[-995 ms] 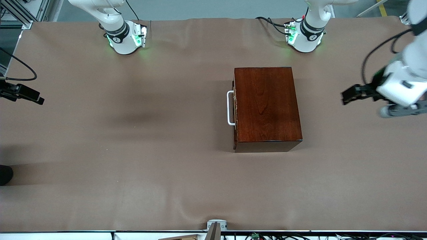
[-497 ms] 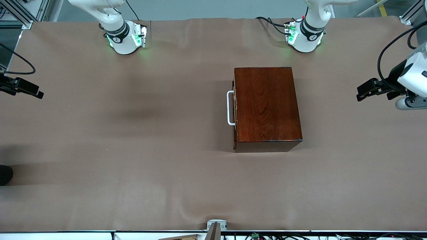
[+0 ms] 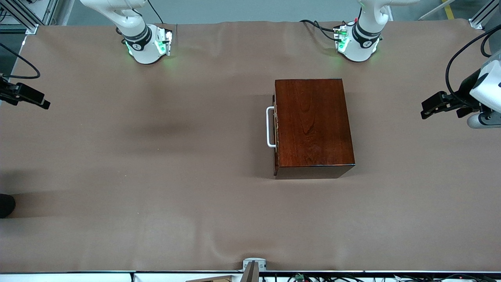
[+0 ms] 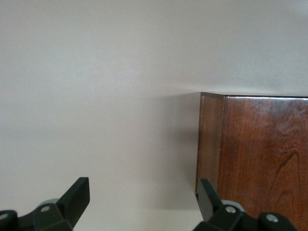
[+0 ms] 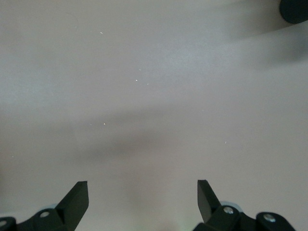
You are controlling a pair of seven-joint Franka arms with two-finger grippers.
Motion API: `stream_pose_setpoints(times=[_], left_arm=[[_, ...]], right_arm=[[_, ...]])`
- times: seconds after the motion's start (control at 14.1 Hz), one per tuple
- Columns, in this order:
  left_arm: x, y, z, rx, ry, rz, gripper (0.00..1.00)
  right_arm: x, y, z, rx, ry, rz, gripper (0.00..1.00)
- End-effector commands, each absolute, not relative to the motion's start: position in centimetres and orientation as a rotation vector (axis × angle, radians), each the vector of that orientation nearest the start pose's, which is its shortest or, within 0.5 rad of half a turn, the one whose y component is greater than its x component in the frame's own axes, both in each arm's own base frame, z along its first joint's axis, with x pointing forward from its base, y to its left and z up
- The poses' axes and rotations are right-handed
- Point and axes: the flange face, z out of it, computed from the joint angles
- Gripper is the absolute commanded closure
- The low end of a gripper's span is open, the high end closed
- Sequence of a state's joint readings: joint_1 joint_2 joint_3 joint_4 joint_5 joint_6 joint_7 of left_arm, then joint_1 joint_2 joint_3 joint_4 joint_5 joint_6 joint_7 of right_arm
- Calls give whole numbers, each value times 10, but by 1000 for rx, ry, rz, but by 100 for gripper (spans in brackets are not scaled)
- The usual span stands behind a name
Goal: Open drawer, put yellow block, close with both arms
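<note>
The dark reddish-brown wooden box (image 3: 313,125) stands mid-table, nearer the left arm's base. Its drawer (image 3: 275,129) is shut, and the white bar handle (image 3: 269,127) faces the right arm's end. The box corner also shows in the left wrist view (image 4: 260,159). The yellow block is out of view. My left gripper (image 3: 427,109) is open and empty, in the air near the left arm's end of the table, apart from the box; it shows in its wrist view (image 4: 143,198). My right gripper (image 3: 42,103) is open and empty at the right arm's end, over bare cloth (image 5: 143,198).
Brown cloth (image 3: 164,188) covers the table. A dark round object (image 3: 5,205) sits at the table edge at the right arm's end, and it also shows in the right wrist view (image 5: 294,9). A small camera mount (image 3: 253,266) stands at the nearest edge.
My left gripper has drawn away from the box toward the left arm's end of the table. My right gripper has shifted slightly toward the bases' side. The box has not moved.
</note>
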State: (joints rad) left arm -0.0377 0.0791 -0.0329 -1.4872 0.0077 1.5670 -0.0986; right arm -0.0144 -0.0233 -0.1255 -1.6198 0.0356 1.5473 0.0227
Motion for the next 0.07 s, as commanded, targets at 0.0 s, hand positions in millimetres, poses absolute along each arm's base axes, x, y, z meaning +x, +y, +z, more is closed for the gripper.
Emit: stream_pose_setpoints(times=[0.0], left_arm=[[572,-36,624,-3152,-19,-16,0]], right_arm=[[531,-80,614,-3079,280,55,0]])
